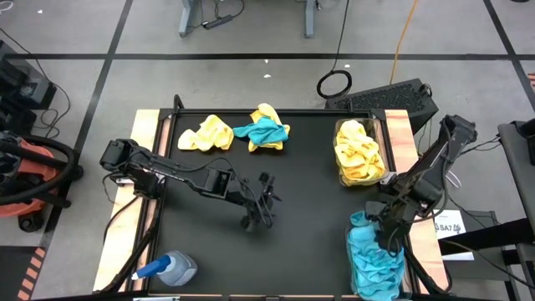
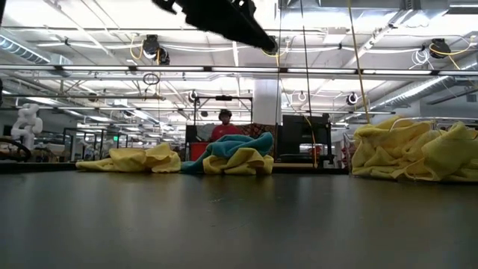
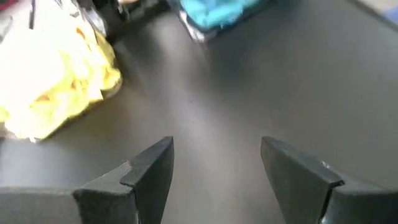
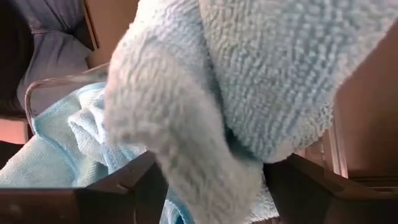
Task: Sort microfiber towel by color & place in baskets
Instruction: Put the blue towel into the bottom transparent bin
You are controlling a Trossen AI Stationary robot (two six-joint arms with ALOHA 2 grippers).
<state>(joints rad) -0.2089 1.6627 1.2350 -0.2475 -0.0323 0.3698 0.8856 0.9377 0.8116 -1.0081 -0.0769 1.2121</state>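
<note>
Right pincer: above the teal-filled basket at the tabletop's near right corner, a teal towel loose between its part-open fingers.
Left pincer: hovers over the bare middle of the black tabletop, fingers spread, holding nothing.
Yellow basket: far right side, heaped with yellow towels.
Loose towels: a yellow one and a teal-and-yellow bundle lie near the far edge.
Spray bottle: lying at the near left corner.
</note>
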